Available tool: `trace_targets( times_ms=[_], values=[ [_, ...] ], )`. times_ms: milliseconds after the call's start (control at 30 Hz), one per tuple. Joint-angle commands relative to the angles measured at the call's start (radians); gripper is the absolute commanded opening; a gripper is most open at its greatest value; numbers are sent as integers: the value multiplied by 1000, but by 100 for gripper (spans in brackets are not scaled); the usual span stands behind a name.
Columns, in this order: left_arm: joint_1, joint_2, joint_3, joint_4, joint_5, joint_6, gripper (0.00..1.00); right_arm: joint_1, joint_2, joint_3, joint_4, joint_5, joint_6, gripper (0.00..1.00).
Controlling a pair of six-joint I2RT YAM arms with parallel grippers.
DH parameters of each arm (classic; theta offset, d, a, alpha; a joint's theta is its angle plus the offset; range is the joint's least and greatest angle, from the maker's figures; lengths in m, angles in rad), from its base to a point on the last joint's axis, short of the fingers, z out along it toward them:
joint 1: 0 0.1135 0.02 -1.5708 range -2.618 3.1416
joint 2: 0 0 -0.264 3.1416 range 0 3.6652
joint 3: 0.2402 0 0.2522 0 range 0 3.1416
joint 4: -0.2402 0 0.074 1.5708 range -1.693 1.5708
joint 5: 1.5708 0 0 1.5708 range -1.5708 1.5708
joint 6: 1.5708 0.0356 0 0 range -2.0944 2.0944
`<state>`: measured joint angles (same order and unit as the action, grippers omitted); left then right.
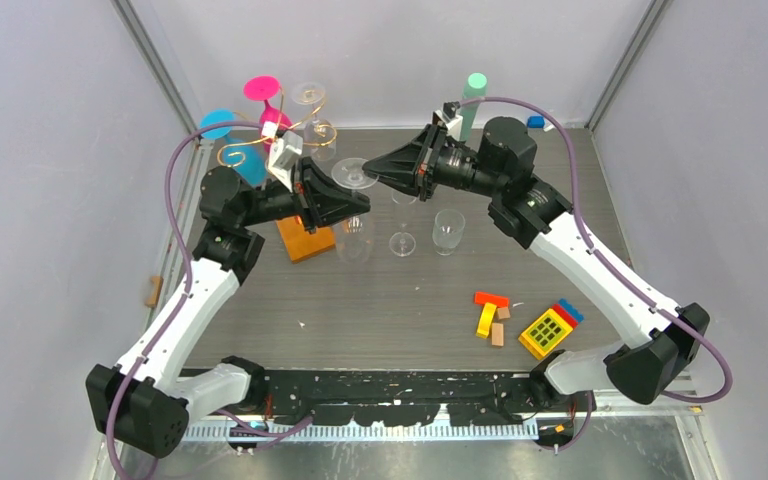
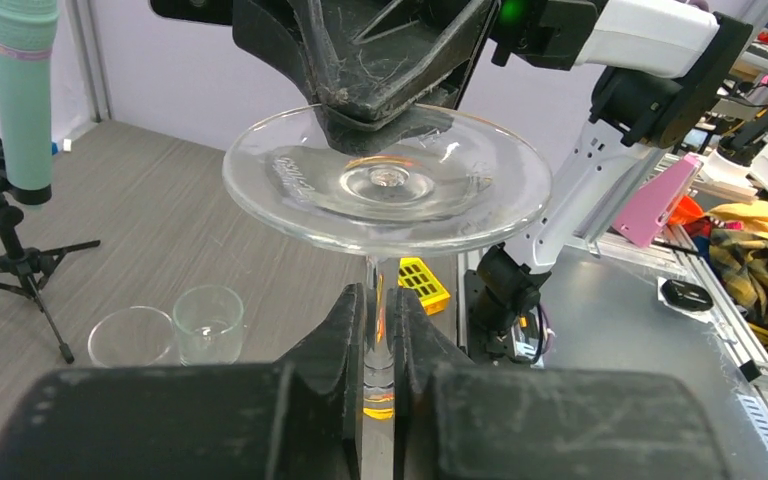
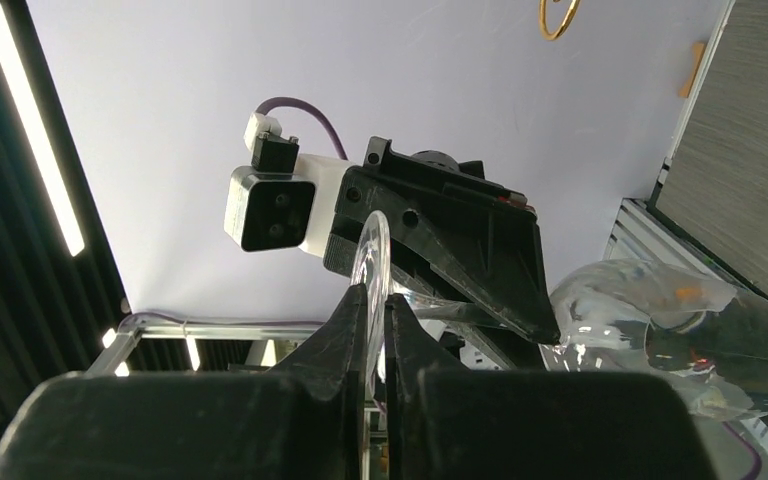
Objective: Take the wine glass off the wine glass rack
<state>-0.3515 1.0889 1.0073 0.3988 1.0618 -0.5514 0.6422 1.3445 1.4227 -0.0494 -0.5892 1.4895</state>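
Note:
A clear wine glass (image 1: 353, 173) hangs upside down between both grippers, to the right of the gold wire rack (image 1: 305, 132) on its orange base (image 1: 303, 243). My left gripper (image 1: 358, 205) is shut on the glass's stem (image 2: 379, 325), with the round foot (image 2: 460, 190) above the jaws. My right gripper (image 1: 375, 166) is shut on the foot's rim (image 3: 372, 250). The bowl (image 3: 680, 335) shows in the right wrist view. A pink glass (image 1: 263, 90), a blue glass (image 1: 220, 125) and a clear glass (image 1: 308, 95) hang on the rack.
An upright wine glass (image 1: 403, 238) and a tumbler (image 1: 449, 231) stand right of the base. A mint-green cylinder (image 1: 475, 92) on a black tripod (image 2: 20, 262) stands at the back. Toy blocks (image 1: 490, 315) and a yellow toy (image 1: 547, 331) lie front right.

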Motion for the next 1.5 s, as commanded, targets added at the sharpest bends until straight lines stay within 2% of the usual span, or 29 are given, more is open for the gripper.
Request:
trace_targets(
  times_ms=[0,67,100,133,167,233,367,500,667,833,1067,1267,1467],
  values=[
    [-7,-9,34,9,-53,2,0,20,-9,22,63,-51,-54,2],
    [-7,-27,30,-29,-119,27,0,20,-18,18,31,-33,-91,19],
    [-7,-44,30,-70,-170,42,0,20,-30,14,20,-4,-129,37],
    [-7,-56,29,-98,-228,55,0,20,-39,5,-5,18,-150,46],
    [-7,-67,26,-116,-279,62,0,20,-59,-4,-21,71,-186,59],
    [-7,-78,23,-125,-375,59,0,20,-104,-56,-19,150,-211,70],
    [-7,-79,72,-185,-507,38,0,19,-206,-207,43,292,-245,75],
    [-7,-96,81,-144,-632,-47,0,20,-303,-346,114,405,-262,81],
    [-7,-137,102,-230,-911,-193,0,39,-359,-493,280,423,-222,90],
    [-7,-172,82,-213,-997,-333,0,81,-314,-506,431,386,-210,90],
    [-7,-205,50,-199,-1008,-479,0,141,-174,-472,696,309,-124,80],
    [-7,-244,13,-179,-1026,-543,0,159,-105,-453,815,313,-63,72],
    [-7,-261,-9,-163,-1045,-586,0,163,-68,-431,871,301,-25,55]
  ],
)
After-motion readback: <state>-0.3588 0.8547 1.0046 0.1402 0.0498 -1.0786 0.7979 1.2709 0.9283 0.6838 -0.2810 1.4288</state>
